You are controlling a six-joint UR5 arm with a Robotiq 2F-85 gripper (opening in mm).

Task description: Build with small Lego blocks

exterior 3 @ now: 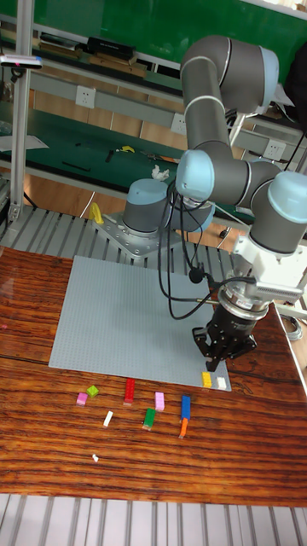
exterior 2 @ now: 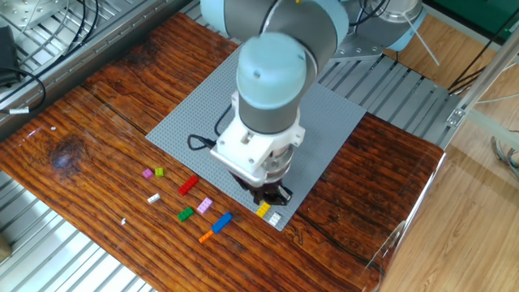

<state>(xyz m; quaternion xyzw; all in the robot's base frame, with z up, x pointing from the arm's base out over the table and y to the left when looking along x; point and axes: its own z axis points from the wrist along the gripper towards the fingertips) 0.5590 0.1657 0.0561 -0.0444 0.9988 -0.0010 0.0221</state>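
Observation:
A yellow brick (exterior 2: 263,210) and a white brick (exterior 2: 275,219) sit side by side on the near corner of the grey baseplate (exterior 2: 203,122). My gripper (exterior 2: 272,195) hangs just above and behind the yellow brick, closed and holding nothing. In the tall fixed view the gripper (exterior 3: 218,365) is right above the yellow brick (exterior 3: 206,379) and white brick (exterior 3: 222,383). Loose small Lego blocks lie on the wood in front of the plate: magenta (exterior 2: 147,173), lime (exterior 2: 160,172), red (exterior 2: 188,186), white (exterior 2: 153,198), pink (exterior 2: 204,205), green (exterior 2: 186,214), blue (exterior 2: 221,221), orange (exterior 2: 206,236).
A black cable (exterior 2: 199,144) loops from the wrist over the baseplate. Metal rails border the wooden table (exterior 2: 81,130) at left and front. The arm's base (exterior 3: 147,213) stands behind the plate. A tiny white piece (exterior 2: 124,221) lies near the front edge.

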